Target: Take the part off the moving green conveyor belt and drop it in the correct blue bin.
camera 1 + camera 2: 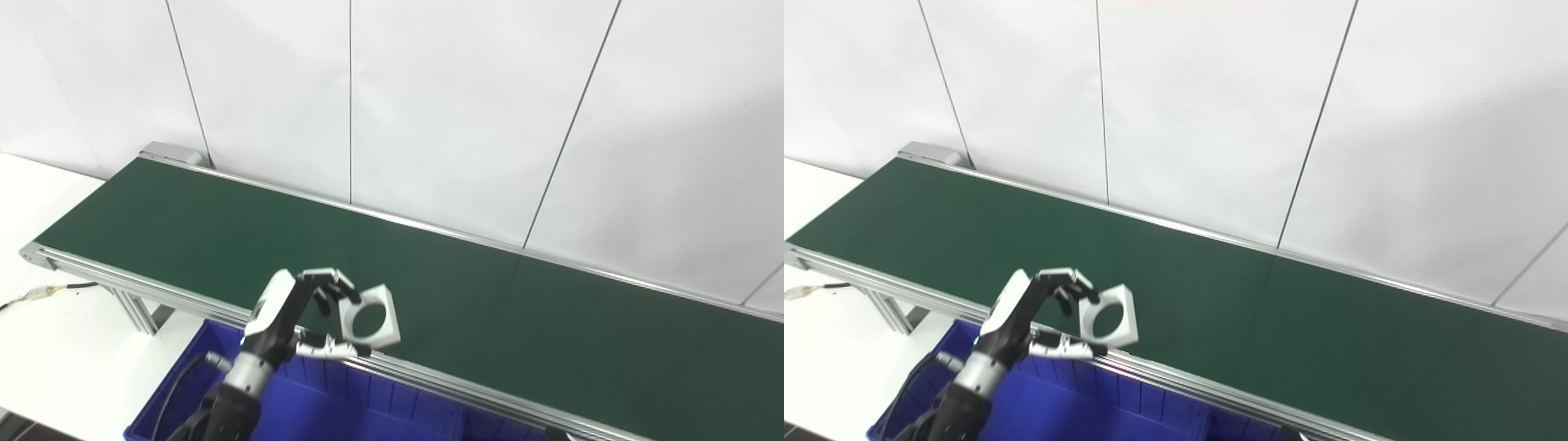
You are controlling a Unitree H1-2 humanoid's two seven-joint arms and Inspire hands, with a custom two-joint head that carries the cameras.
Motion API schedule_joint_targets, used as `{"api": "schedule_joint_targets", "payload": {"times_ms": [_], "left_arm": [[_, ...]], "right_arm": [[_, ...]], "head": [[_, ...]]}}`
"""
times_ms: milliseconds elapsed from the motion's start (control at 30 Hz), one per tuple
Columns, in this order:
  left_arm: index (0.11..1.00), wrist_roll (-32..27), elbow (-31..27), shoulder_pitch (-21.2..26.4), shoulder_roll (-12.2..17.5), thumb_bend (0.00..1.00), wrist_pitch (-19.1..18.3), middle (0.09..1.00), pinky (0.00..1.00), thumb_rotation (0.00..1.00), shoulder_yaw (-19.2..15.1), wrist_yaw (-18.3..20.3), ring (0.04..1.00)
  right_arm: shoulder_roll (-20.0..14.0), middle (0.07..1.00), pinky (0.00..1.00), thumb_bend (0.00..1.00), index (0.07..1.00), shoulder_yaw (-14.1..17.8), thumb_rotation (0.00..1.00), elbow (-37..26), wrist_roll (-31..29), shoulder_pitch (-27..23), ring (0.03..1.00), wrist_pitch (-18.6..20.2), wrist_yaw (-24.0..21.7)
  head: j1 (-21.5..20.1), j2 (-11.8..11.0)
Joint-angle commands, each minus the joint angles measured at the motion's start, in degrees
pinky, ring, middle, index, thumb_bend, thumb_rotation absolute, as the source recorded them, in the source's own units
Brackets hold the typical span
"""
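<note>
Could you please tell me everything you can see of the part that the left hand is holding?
The part is a white, matt block, square with plain corners and a big round hole through it. The left hand pinches it at its left edge, fingers on top and thumb underneath. It is held tilted, hole facing the camera, above the near rail of the green belt, beside the blue bin.

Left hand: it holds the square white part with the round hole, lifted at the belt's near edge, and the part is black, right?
Not black. In the left eye view the left hand holds a white square part with a round hole, at the green conveyor belt's near edge.
</note>
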State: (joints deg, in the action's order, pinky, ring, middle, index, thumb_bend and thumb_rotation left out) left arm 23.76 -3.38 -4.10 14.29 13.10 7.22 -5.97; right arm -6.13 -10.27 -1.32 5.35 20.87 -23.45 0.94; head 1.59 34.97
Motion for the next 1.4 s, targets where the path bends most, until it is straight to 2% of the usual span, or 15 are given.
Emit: {"api": "schedule_joint_targets", "payload": {"times_ms": [0,267,367,433,600,700,833,1033,1200,1233,1267,1300,1333,1367], "left_arm": [[0.496,-1.07,-1.90,-0.09,0.93,0.47,2.78,0.483,0.37,0.00,-0.27,0.71,0.457],[0.520,-1.86,1.65,-3.29,1.11,0.47,5.31,0.510,0.32,0.00,0.60,2.92,0.418],[0.497,-1.62,3.01,-3.87,1.18,0.47,5.55,0.492,0.42,0.00,1.13,3.85,0.452],[0.501,-1.75,3.73,-4.30,1.29,0.47,5.15,0.487,0.39,0.00,1.64,5.07,0.453],[0.511,1.25,4.47,-4.96,1.43,0.47,3.15,0.491,0.37,0.00,2.89,7.01,0.448],[0.514,2.80,4.31,-4.99,1.59,0.47,0.75,0.508,0.35,0.00,3.91,8.83,0.437],[0.511,4.44,4.85,-4.38,1.89,0.47,-0.72,0.507,0.36,0.00,5.12,10.08,0.439],[0.503,6.57,5.94,-3.15,2.65,0.47,-2.86,0.511,0.37,0.00,6.78,12.33,0.466],[0.506,10.59,4.80,-2.98,3.16,0.48,-7.43,0.514,0.37,0.00,7.93,13.76,0.461],[0.489,11.29,4.64,-2.98,3.27,0.49,-7.89,0.524,0.58,0.00,8.13,13.78,0.465],[0.486,11.95,4.62,-2.95,3.47,0.49,-8.11,0.526,0.61,0.00,8.31,13.73,0.465],[0.493,12.39,4.60,-2.93,3.61,0.50,-8.27,0.645,0.69,0.02,8.44,13.69,0.612],[0.496,12.61,4.42,-2.95,3.74,0.50,-8.55,0.718,0.74,0.03,8.52,13.82,0.703],[0.498,12.75,4.10,-3.01,3.90,0.51,-8.94,0.754,0.77,0.04,8.60,14.06,0.749]], "right_arm": [[0.56,0.763,0.62,0.83,0.798,0.17,0.04,-2.64,-0.24,0.08,0.719,-2.85,-0.47],[1.15,0.779,0.65,0.79,0.815,0.06,0.07,-3.15,0.26,0.47,0.735,-2.73,-0.38],[1.20,0.791,0.67,0.77,0.826,0.00,0.07,-3.16,-0.12,0.70,0.750,-2.85,-0.68],[1.11,0.794,0.67,0.75,0.834,0.07,0.08,-3.33,0.33,0.87,0.753,-2.81,-0.63],[1.23,0.799,0.69,0.73,0.843,0.13,0.10,-3.61,0.08,1.07,0.763,-2.57,-0.68],[1.44,0.803,0.69,0.73,0.847,0.18,0.12,-3.89,0.31,1.20,0.767,-2.38,-0.53],[1.43,0.809,0.69,0.72,0.855,0.30,0.12,-4.27,0.56,1.28,0.771,-1.91,-0.57],[1.57,0.803,0.69,0.74,0.853,0.66,0.19,-4.88,1.10,1.31,0.764,-1.19,-0.40],[1.70,0.799,0.68,0.74,0.848,0.80,0.19,-5.24,0.99,1.27,0.761,-0.79,-0.50],[1.71,0.800,0.68,0.73,0.848,0.82,0.19,-5.38,1.03,1.32,0.763,-0.63,-0.52],[1.72,0.800,0.69,0.73,0.848,0.83,0.19,-5.54,1.15,1.36,0.764,-0.49,-0.50],[1.73,0.800,0.69,0.73,0.849,0.85,0.19,-5.65,1.24,1.38,0.765,-0.40,-0.49],[1.76,0.801,0.69,0.73,0.850,0.85,0.19,-5.74,1.34,1.42,0.766,-0.40,-0.46],[1.81,0.800,0.68,0.73,0.850,0.85,0.19,-5.88,1.38,1.47,0.765,-0.31,-0.44]], "head": [[-0.61,1.02],[-3.13,2.94],[-3.52,3.22],[-3.60,3.85],[-4.40,5.41],[-5.12,6.69],[-5.58,7.80],[-5.64,9.26],[-5.84,10.23],[-5.86,10.27],[-5.91,10.50],[-5.91,10.50],[-5.98,10.72],[-6.04,10.81]]}}
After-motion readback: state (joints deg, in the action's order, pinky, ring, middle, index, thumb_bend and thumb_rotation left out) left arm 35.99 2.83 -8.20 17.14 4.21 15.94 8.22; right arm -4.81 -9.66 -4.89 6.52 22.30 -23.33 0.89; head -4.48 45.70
